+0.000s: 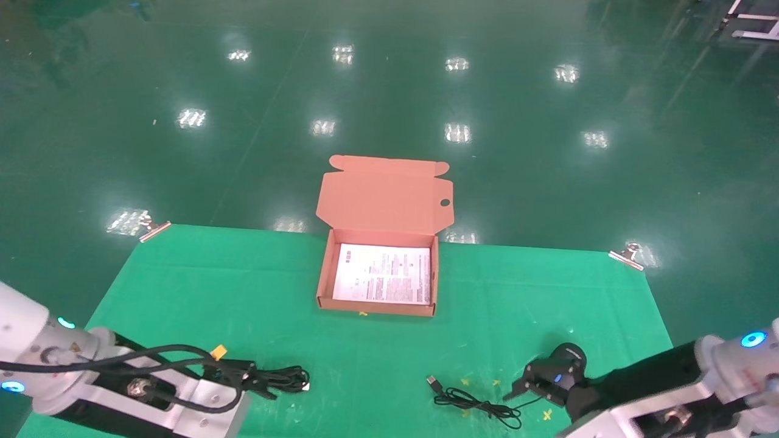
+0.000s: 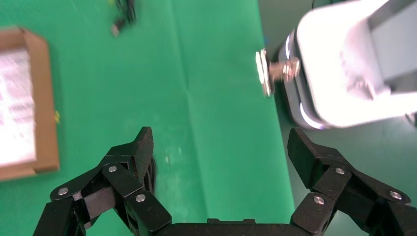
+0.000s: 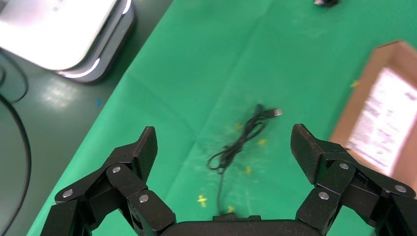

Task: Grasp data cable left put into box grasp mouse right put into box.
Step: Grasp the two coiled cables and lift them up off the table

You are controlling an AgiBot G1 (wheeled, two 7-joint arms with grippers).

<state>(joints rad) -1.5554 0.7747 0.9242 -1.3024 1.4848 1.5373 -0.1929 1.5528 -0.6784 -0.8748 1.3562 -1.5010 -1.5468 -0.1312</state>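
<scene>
Glossy dark green floor reflects rows of ceiling lights. Worktop covered by bright green cloth, held at far corners by metal clips and. Yellow cross marks on cloth.

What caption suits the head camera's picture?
Open box waits as left gripper nears data cable, right gripper nears mouse.

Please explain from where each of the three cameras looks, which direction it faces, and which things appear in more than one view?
Head view: from the robot's head, forward and down on the green cloth; both arms show, the left pincer at the data cable, the right pincer over the mouse.
Left wrist view: above the cloth; open left pincer.
Right wrist view: above the mouse's cord; open right pincer.
Shared: the box and cord appear in all three.
</scene>
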